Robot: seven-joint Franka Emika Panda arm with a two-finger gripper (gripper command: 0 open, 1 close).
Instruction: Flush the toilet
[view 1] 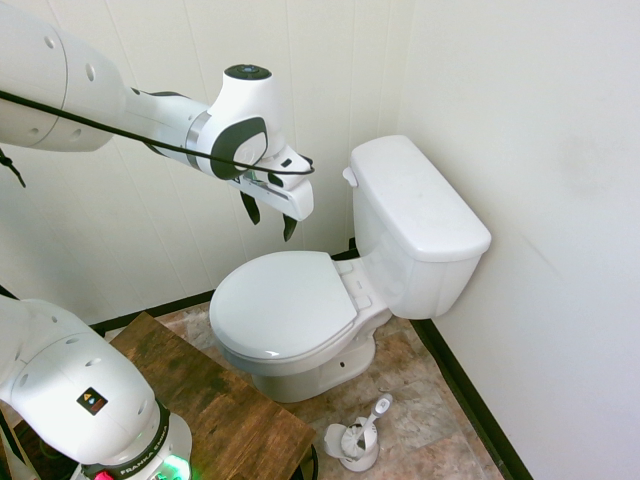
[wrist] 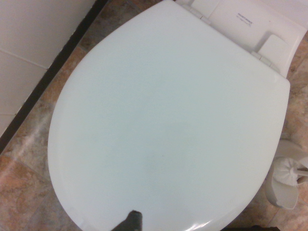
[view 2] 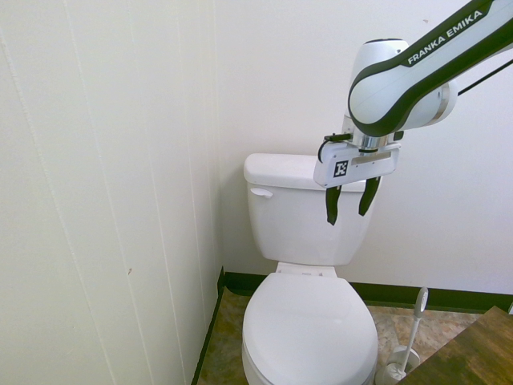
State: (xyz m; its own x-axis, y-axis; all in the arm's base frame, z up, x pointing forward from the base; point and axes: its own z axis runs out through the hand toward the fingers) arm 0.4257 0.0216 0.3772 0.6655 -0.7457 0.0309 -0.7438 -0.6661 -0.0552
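The white toilet (view 1: pixel 300 310) stands against the wall with its oval seat lid (wrist: pixel 163 120) down and a boxy tank (view 1: pixel 415 215) behind. A small white flush lever (view 2: pixel 260 192) sits on the tank's front, near the paneled wall; it also shows as the flush lever (view 1: pixel 350 177) at the tank's upper corner. My gripper (view 1: pixel 270 217) hangs open in the air above the seat lid, fingers pointing down, at about lever height and beside it, holding nothing. In the second exterior view the gripper (view 2: pixel 347 206) hangs in front of the tank (view 2: pixel 304 216).
A white toilet-brush holder with brush (view 1: pixel 357 440) stands on the tiled floor beside the bowl. A dark wooden board (view 1: pixel 215 395) lies near the arm's base. A plain wall closes in behind the tank and a paneled one on the side.
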